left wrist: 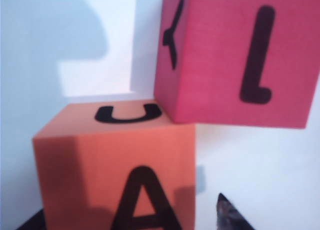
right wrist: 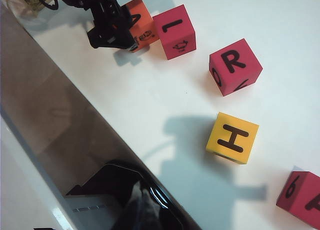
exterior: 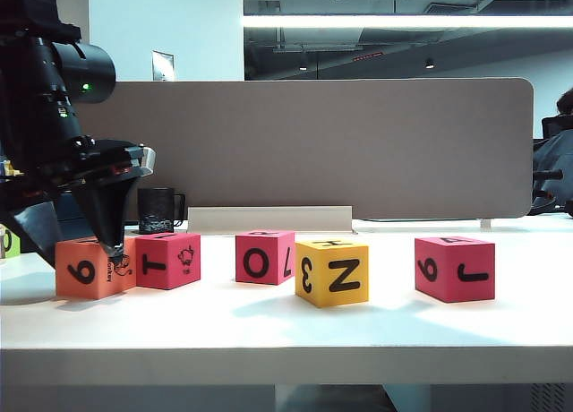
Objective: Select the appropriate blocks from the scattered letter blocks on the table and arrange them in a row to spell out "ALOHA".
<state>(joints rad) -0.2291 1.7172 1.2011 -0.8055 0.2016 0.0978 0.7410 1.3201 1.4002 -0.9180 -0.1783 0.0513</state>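
Note:
Five letter blocks stand in a rough row on the white table (exterior: 269, 327). An orange block (exterior: 81, 270) is at the far left, showing A and U in the left wrist view (left wrist: 100, 165). A pink-red block with L (exterior: 167, 260) (left wrist: 240, 55) touches its corner. Further right are a pink-red O block (exterior: 265, 256), a yellow block (exterior: 332, 270) with H on top (right wrist: 232, 137), and a pink-red block (exterior: 455, 267). My left gripper (exterior: 82, 255) (left wrist: 125, 212) straddles the orange block, open, with a gap beside one fingertip (left wrist: 227, 212). My right gripper (right wrist: 150, 205) hangs shut and empty in front of the table's front edge.
A grey partition (exterior: 340, 143) runs along the back of the table. In front of it stand a black mug (exterior: 158, 210) and a low white ledge (exterior: 269, 218). The thick front edge (exterior: 286, 363) bounds the table.

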